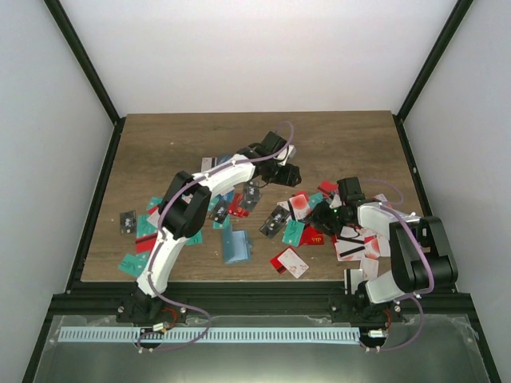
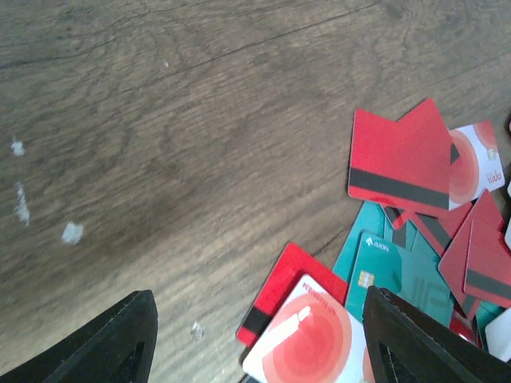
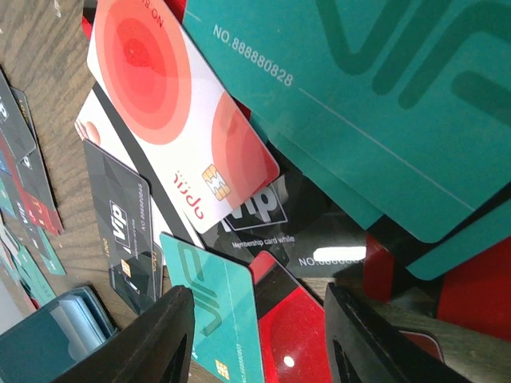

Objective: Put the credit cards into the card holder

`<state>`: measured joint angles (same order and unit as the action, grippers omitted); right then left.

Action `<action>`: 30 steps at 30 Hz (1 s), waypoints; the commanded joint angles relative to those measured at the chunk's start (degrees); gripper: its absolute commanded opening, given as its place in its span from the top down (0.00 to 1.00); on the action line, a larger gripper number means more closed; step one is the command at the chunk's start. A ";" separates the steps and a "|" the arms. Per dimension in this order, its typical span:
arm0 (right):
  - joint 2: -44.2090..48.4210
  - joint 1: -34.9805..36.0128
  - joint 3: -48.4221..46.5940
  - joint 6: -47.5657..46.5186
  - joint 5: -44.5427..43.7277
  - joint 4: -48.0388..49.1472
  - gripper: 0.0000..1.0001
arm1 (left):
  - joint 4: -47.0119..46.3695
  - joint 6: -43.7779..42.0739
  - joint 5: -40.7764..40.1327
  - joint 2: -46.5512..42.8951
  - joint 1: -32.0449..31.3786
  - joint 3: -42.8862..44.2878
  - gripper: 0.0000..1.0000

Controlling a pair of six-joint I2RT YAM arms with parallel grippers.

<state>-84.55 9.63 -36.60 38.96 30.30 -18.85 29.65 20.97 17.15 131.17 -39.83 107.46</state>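
- On the table (image 1: 160, 144), the credit cards (image 1: 289, 261) lie scattered in a wide band from the left edge to the right side, and many of them overlap.
- The card holder (image 1: 237, 246) is near the front middle of the table, between the two arms. A few cards lie just beside it.
- The left end effector (image 1: 286, 171) is far out over the cards behind the middle of the band, well apart from the card holder.
- From the left wrist view, the left end effector (image 2: 259, 297) has its fingers (image 2: 112, 343) wide apart and nothing is held between them.
- Under this gap I see bare wood and the corner of a white card with red circles (image 2: 307, 343), which lies on a red card.
- To the right of it are a teal-green card (image 2: 375, 267) and a red card with a dark stripe (image 2: 399, 159).
- The right end effector (image 1: 326, 214) is low over the dense heap of cards on the right side of the table.
- From the right wrist view, the right end effector (image 3: 259, 297) is about half open and grips nothing.
- A glossy red card (image 3: 291, 335) and a teal card with a chip (image 3: 211, 315) lie flat below its gap.
- In the lower left corner of that view, a dull blue edge seems to be the card holder (image 3: 40, 347).
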 commanded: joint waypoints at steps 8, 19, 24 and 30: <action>1.14 -1.80 -0.81 5.37 1.01 5.10 0.53 | -0.74 -0.33 8.02 7.25 0.44 6.22 0.33; -1.75 -1.89 1.43 7.29 0.75 8.27 0.53 | 1.08 -0.93 11.88 7.93 -0.34 1.99 0.36; -2.73 -2.11 3.34 7.87 0.53 9.37 0.53 | 0.94 -1.22 14.35 6.89 -1.38 -1.33 0.36; -1.92 -3.22 5.74 8.57 0.68 10.72 0.53 | -0.53 -0.81 16.40 4.56 -4.10 -7.43 0.36</action>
<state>-85.97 7.40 -33.50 46.52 32.97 -7.18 25.80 20.29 31.42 136.16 -41.21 105.25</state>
